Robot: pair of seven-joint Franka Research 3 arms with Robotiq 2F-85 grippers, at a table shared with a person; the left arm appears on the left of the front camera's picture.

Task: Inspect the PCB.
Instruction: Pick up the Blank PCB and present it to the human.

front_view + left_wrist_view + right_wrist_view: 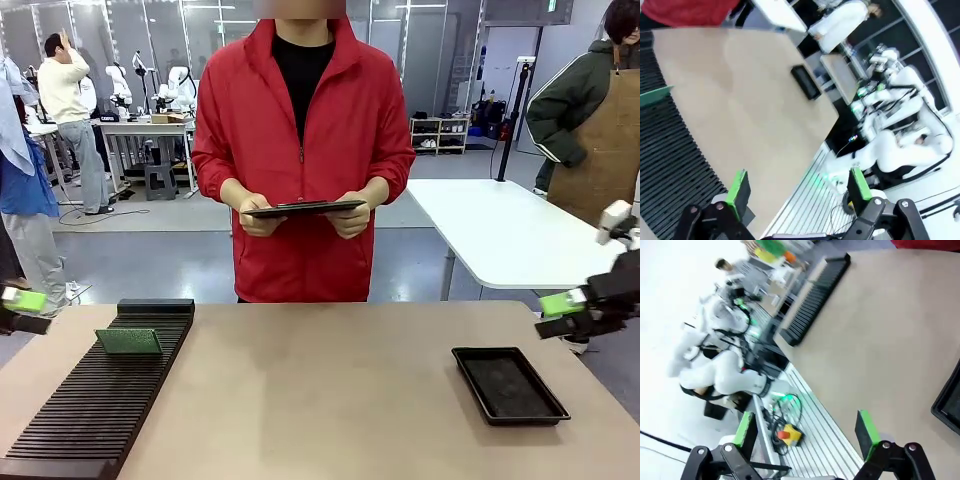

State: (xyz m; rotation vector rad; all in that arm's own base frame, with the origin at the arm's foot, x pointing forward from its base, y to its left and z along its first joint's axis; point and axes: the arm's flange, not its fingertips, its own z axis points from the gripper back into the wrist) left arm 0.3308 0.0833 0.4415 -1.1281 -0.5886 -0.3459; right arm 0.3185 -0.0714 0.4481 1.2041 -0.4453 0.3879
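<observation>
Front view shows the PCB (129, 341) standing tilted in a slot of the black slotted rack (90, 420) on the left side of the tabletop (320, 400). It is near the left end effector (24, 311), which hovers released beside the tabletop's left edge. The right end effector (560, 314), released with jaws spread, hangs well apart from the board, beyond the shallow black tray (505, 385), whose bare floor shows. A person holds a dark tablet (303, 208).

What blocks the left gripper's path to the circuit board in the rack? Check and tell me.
Nothing visible does. The left gripper hangs open at the left edge of the table; the circuit board stands in the black rack, with only bare rack slots between them.
</observation>
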